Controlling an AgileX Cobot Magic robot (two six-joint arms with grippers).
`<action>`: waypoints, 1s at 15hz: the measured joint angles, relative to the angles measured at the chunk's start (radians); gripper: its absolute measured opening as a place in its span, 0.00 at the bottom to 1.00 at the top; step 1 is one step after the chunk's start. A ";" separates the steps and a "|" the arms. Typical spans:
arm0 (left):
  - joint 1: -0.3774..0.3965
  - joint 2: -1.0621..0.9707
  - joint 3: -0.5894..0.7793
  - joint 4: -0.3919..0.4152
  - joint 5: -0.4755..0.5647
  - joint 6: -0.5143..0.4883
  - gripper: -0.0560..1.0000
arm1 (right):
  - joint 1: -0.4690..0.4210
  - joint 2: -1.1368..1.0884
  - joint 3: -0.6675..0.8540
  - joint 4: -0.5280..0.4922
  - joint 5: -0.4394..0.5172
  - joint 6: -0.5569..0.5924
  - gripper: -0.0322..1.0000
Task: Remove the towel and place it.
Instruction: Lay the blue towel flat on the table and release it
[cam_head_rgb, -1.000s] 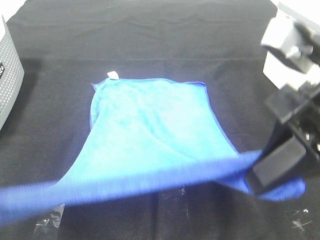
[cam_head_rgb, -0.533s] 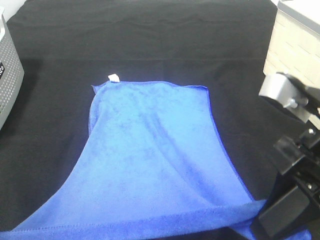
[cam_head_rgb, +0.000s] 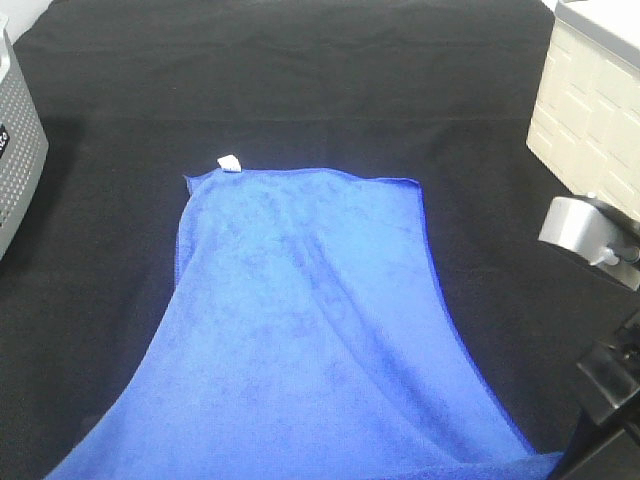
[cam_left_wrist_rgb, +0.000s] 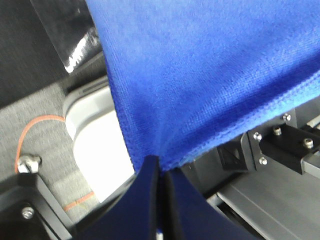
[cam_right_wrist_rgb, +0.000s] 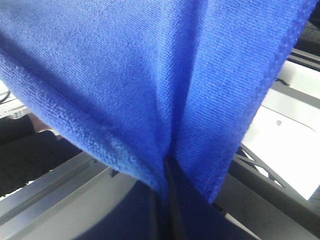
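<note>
The royal-blue towel lies slanting over the black table covering. Its far edge rests on the table with the small white tag at the far left corner. Its near edge runs out of the bottom of the exterior view. My left gripper is shut on a near corner of the towel, beyond the table's front edge. My right gripper is shut on the other near corner of the towel. Only part of the right arm shows in the exterior view, and neither gripper's jaws are seen there.
A grey perforated box stands at the left edge of the table. A cream-white box stands at the far right. The left wrist view shows a white base, an orange cable and metal framing below.
The towel's near edge has been pulled toward the front and out of the exterior view. The far edge and tag slid slightly nearer. The right arm moved down toward the near right corner.
</note>
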 joint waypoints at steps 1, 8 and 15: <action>-0.007 0.025 0.000 0.000 -0.005 -0.024 0.05 | 0.000 0.000 0.000 -0.006 0.000 0.000 0.04; -0.008 0.207 -0.001 0.011 -0.024 -0.097 0.05 | 0.000 0.071 0.000 -0.017 -0.007 0.000 0.04; -0.008 0.350 -0.001 0.000 -0.025 -0.032 0.05 | 0.000 0.350 0.000 -0.030 -0.009 -0.068 0.04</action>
